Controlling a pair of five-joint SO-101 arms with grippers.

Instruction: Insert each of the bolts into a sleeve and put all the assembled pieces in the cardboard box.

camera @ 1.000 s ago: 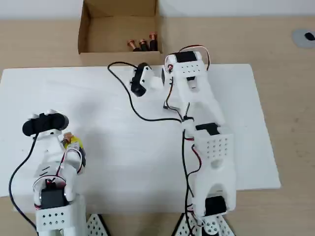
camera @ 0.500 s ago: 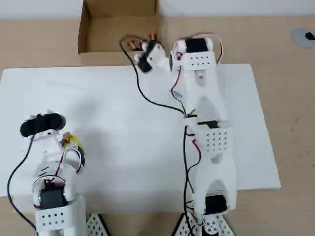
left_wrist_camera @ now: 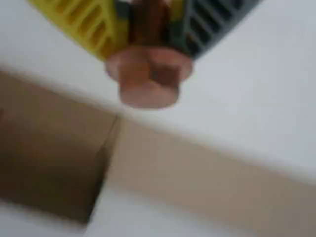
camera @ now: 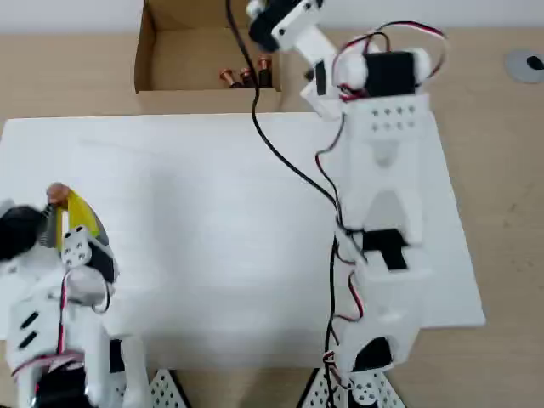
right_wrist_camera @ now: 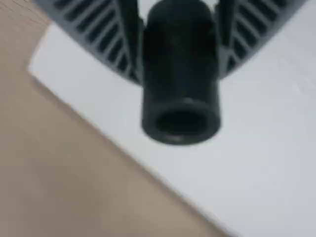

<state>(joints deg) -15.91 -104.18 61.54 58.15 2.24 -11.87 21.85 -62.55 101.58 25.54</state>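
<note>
In the left wrist view my left gripper (left_wrist_camera: 148,29) is shut on a copper bolt (left_wrist_camera: 148,74), its head sticking out past the yellow and grey fingers. From above, this gripper (camera: 64,202) and bolt (camera: 57,193) hang over the left edge of the white mat (camera: 212,238). My right gripper (right_wrist_camera: 180,54) is shut on a black sleeve (right_wrist_camera: 180,98), open end outward. The right arm's end (camera: 285,24) is raised by the far right corner of the cardboard box (camera: 146,59). Three assembled pieces (camera: 246,77) lie inside the box at its near right.
The white mat covers most of the tan table. A small grey disc (camera: 525,62) lies at the far right. The right arm's black cable (camera: 280,153) trails across the mat. The box's corner (left_wrist_camera: 59,163) appears in the left wrist view.
The right arm has swung from the mat's far edge up and away to the box's right corner. The left arm has lifted and shifted left, bringing the bolt higher.
</note>
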